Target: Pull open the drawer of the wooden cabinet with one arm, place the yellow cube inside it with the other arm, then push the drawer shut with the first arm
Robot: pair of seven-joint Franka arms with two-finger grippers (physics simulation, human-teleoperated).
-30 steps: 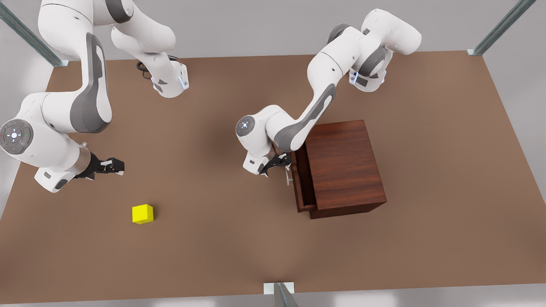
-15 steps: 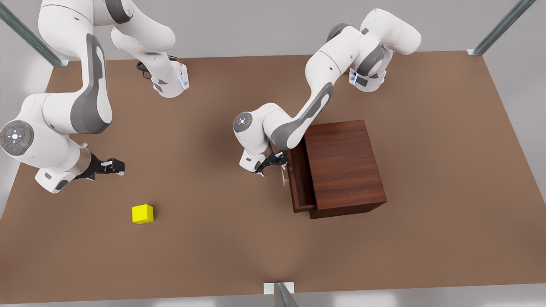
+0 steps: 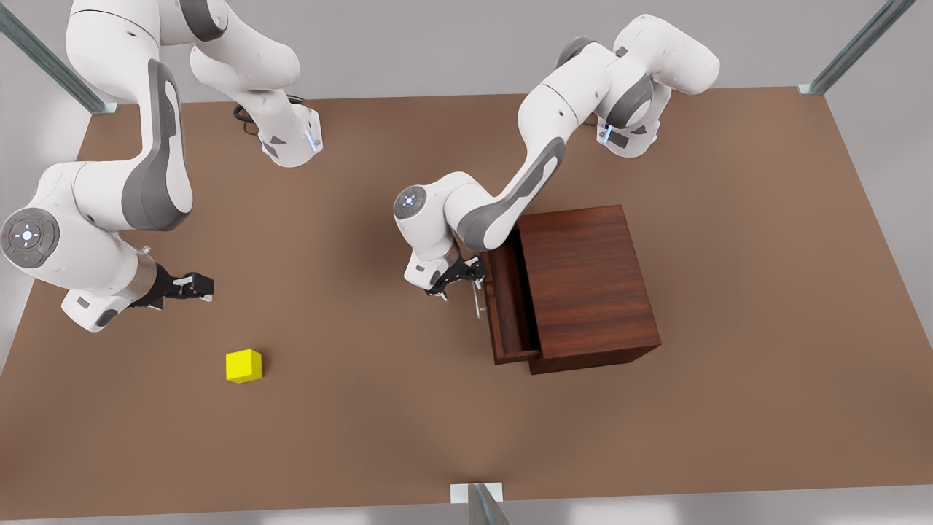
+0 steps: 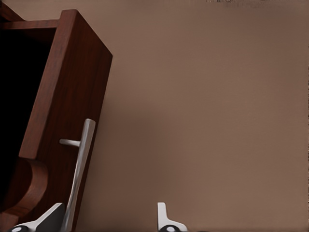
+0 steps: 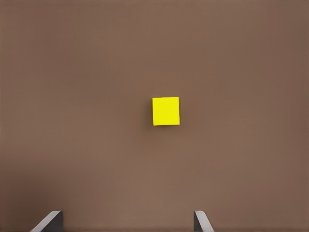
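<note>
At the cabinet's (image 3: 590,284) front, on the side toward the front view's left, I have the left gripper (image 3: 466,281) working the drawer (image 3: 510,306). My left wrist view shows its two fingertips (image 4: 164,217) spread wide, with the silver bar handle (image 4: 79,169) running just inside one of them; I cannot tell whether that finger touches the bar. Nothing is clamped. The drawer stands part way out of the cabinet, its dark inside open to view in the front picture, its front panel turned toward the gripper.

Over on the front view's left, I have the right gripper (image 3: 197,286) hanging above bare table (image 3: 364,408), its arm waiting. In my right wrist view its fingers (image 5: 50,220) are spread wide and empty, one at each side of the frame.

The yellow cube (image 3: 243,365) sits flat on the brown table, near that gripper but clear of it, closer to the camera in the front view. It lies well apart from the cabinet and drawer. The right wrist view has the cube (image 5: 166,111) ahead of the fingers, roughly centred between them, touching nothing but the table.
</note>
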